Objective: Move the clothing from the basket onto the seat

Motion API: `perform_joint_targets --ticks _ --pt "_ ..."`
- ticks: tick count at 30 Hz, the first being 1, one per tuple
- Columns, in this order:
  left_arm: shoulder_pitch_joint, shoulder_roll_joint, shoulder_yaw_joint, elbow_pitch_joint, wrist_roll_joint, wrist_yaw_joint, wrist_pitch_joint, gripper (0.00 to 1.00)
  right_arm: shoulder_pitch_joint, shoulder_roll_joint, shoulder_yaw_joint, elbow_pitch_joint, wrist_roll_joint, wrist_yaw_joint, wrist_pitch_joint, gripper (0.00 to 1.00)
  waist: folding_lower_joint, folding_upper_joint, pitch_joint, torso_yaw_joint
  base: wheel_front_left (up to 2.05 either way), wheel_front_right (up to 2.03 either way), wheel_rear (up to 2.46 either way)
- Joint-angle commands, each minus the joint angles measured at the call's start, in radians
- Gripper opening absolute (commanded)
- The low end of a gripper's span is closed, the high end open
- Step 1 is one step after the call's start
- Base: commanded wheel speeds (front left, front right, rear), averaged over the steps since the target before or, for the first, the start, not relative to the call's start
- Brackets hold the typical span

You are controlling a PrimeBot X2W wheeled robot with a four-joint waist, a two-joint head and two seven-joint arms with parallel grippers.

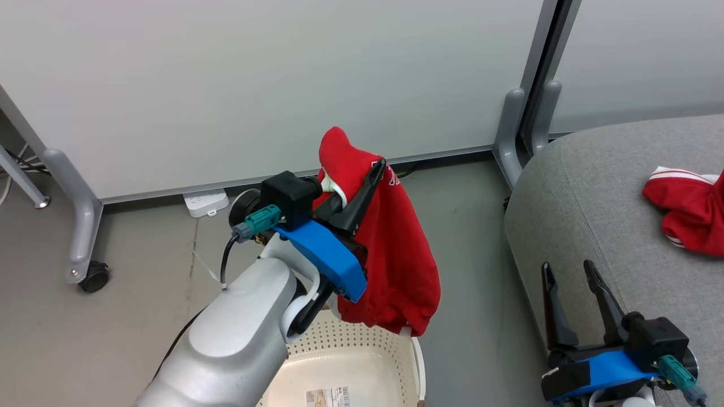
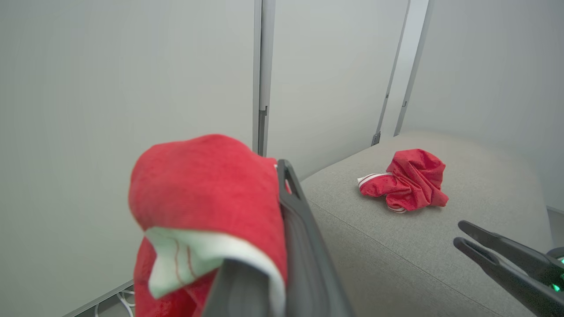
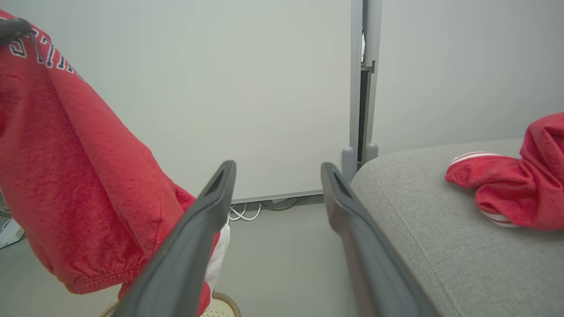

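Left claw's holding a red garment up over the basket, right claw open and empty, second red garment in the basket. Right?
No. The second red garment lies on the grey seat, not in the basket; the head view shows it. The rest holds: left claw shut on the lifted red garment over the basket, right claw open and empty.

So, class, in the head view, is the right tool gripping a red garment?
No, the right tool stands open and empty beside the grey seat; the left tool grips the red jersey.
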Motion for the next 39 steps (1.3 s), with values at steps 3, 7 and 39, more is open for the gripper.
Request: perform_joint_targets --ticks 3,7,39 --pt "-0.023 0.004 -0.006 -0.038 0.008 0.009 0.012 0.0 0.024 0.002 -0.003 0.004 0.005 -0.001 0.0 1.0 0.0 0.0 -0.016 0.007 0.0 0.0 0.0" --pt "-0.041 0.004 -0.014 -0.085 0.014 0.016 0.03 0.0 0.034 0.003 -0.001 0.002 0.006 -0.001 0.0 1.0 0.0 0.0 -0.027 0.015 0.0 0.0 0.0" --pt "-0.062 0.029 -0.044 -0.22 0.021 0.056 0.07 0.0 -0.298 -0.124 0.389 0.054 -0.011 -0.001 0.0 1.0 0.0 0.0 0.021 0.049 0.0 0.0 0.0"
